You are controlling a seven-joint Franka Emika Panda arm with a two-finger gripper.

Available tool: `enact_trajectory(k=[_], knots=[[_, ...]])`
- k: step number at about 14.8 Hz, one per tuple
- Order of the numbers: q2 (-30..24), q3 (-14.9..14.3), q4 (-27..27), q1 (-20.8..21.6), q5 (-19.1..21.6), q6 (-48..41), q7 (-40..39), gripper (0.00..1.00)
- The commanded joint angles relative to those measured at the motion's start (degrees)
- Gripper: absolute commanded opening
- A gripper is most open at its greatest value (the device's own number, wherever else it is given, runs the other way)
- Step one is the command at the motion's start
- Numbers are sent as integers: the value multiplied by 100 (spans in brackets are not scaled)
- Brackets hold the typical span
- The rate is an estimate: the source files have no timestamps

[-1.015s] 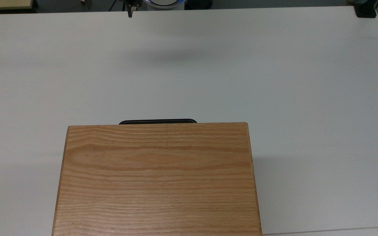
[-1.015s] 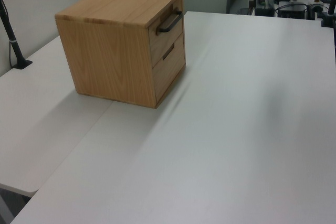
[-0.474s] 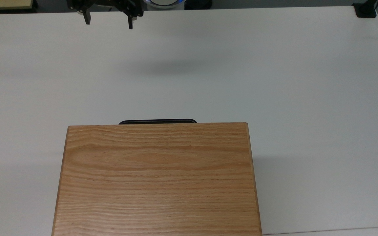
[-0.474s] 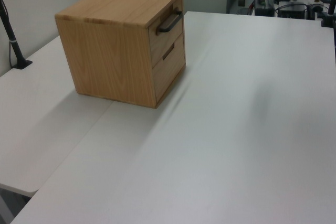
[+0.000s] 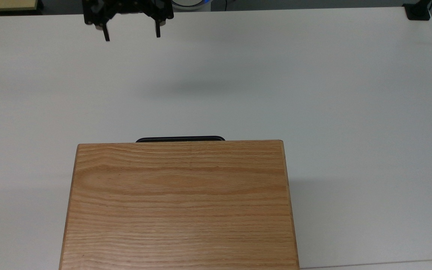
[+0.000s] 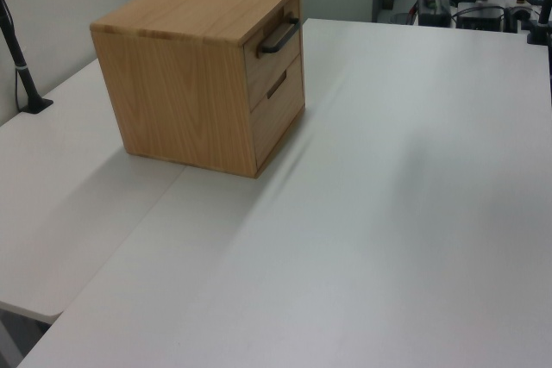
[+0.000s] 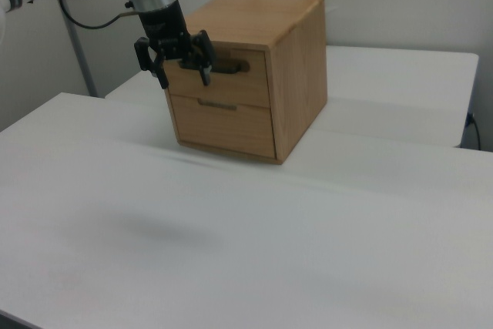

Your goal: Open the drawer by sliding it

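Note:
The oak cabinet (image 5: 180,202) stands on the white table (image 5: 313,93). Its upper drawer (image 6: 267,65) (image 7: 248,86) sits flush with the cabinet front and carries a long black bar handle (image 5: 180,138) (image 6: 278,36). My gripper (image 5: 132,36) (image 7: 185,78) hangs open above the table near the top view's upper edge, well apart from the handle, with nothing between its fingers. In the right view it overlaps the left end of the handle (image 7: 233,67).
A lower drawer (image 7: 223,129) with a slim slot pull sits under the upper one. A black clamp (image 5: 418,13) sits at the top view's upper right corner. A black pole (image 6: 21,66) stands at the left view's left, beside the cabinet.
My gripper has come farther into the top view, down and slightly right, so both fingers now show. The cabinet and drawer have not moved.

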Motion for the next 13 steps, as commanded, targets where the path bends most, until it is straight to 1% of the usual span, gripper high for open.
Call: enact_trajectory(k=[1,2,4,5,7,9,13], knots=[[24,21,-23,11,1,233,-1232,100],[15,30,-23,11,10,390,-1197,100],[6,30,-190,11,-16,646,-1529,100],[15,21,-208,11,-25,664,-2114,100],[24,21,-217,11,-69,682,-2802,100],[33,21,-225,19,-349,917,-3488,100],[33,74,-225,221,-833,1481,-3815,100]])
